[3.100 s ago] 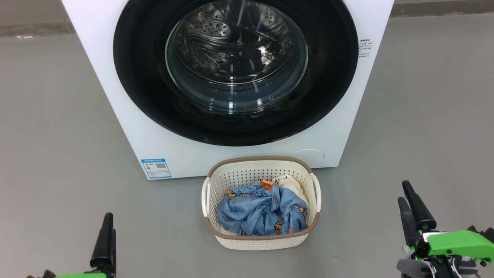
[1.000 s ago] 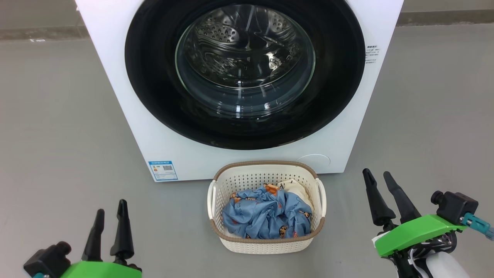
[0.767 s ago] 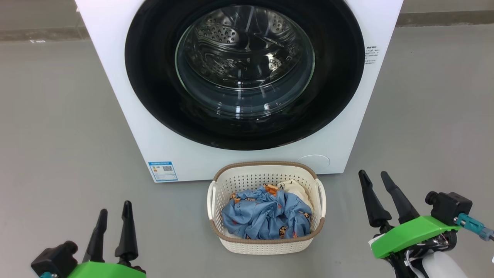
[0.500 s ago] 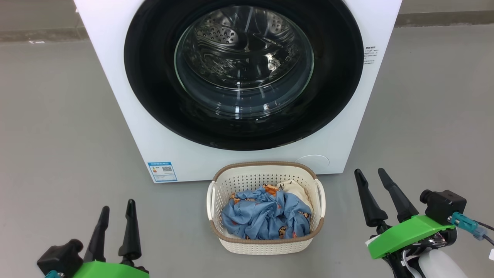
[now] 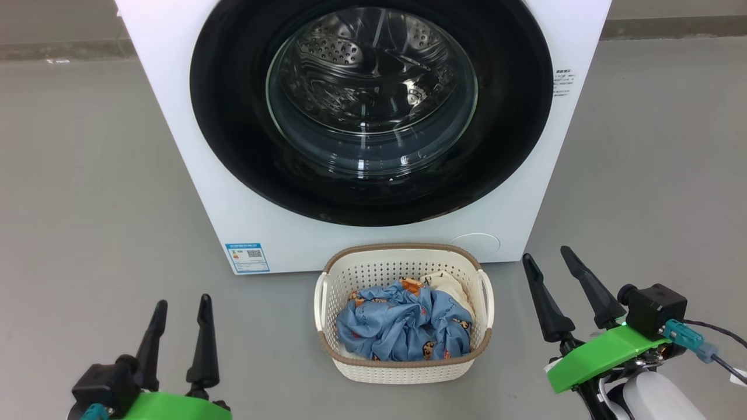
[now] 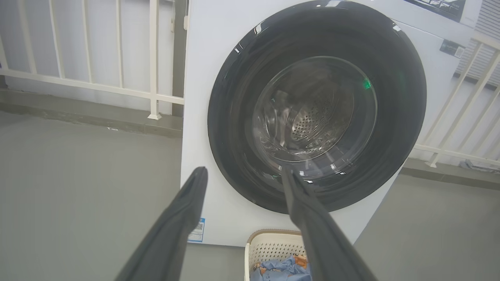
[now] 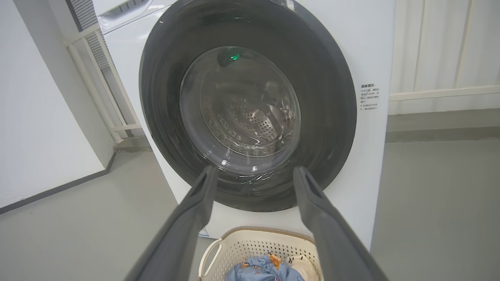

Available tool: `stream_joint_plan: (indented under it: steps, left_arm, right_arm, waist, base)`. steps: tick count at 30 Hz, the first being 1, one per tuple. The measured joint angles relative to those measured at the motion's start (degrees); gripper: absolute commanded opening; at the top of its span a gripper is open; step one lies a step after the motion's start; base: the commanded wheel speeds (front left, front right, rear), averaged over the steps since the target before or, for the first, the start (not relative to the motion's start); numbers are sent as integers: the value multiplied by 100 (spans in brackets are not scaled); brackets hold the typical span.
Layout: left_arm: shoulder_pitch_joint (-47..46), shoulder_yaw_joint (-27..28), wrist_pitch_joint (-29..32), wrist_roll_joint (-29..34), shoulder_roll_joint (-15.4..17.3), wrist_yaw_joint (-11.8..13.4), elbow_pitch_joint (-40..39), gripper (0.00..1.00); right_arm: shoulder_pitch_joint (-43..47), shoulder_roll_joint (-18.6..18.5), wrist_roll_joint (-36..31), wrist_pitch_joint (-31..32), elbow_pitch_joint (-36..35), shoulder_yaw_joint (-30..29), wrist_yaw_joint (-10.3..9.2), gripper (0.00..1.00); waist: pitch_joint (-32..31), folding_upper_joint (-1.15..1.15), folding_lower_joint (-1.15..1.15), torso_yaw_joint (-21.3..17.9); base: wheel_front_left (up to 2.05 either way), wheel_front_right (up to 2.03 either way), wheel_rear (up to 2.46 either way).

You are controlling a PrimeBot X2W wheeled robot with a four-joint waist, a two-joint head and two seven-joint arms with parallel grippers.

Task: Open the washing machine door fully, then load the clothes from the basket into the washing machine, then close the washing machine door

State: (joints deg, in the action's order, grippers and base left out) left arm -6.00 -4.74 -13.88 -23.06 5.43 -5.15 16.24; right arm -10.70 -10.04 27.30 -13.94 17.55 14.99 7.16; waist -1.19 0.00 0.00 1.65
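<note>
Grey floor (image 5: 87, 175) in the foreground: left fingers (image 5: 202, 344) and right fingers (image 5: 541, 303) hang spread and empty, flanking the basket (image 5: 402, 370), clothes (image 5: 397, 326) heaped inside — behind, the washing machine door (image 5: 233, 116) sits shut. Fingers may slip off its glossy rim, or the swinging door may clip the basket.
</note>
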Motion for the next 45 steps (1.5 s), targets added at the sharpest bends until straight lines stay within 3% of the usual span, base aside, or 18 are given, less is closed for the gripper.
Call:
stream_joint_plan:
  steps: [45]
  left_arm:
    - [-3, -181, -36, 93, 144, 100, 51, 100]
  right_arm:
    - [-61, -55, -55, -35, 71, 141, 0, 100]
  waist:
    - [-13, 0, 0, -21]
  base:
    - [4, 4, -9]
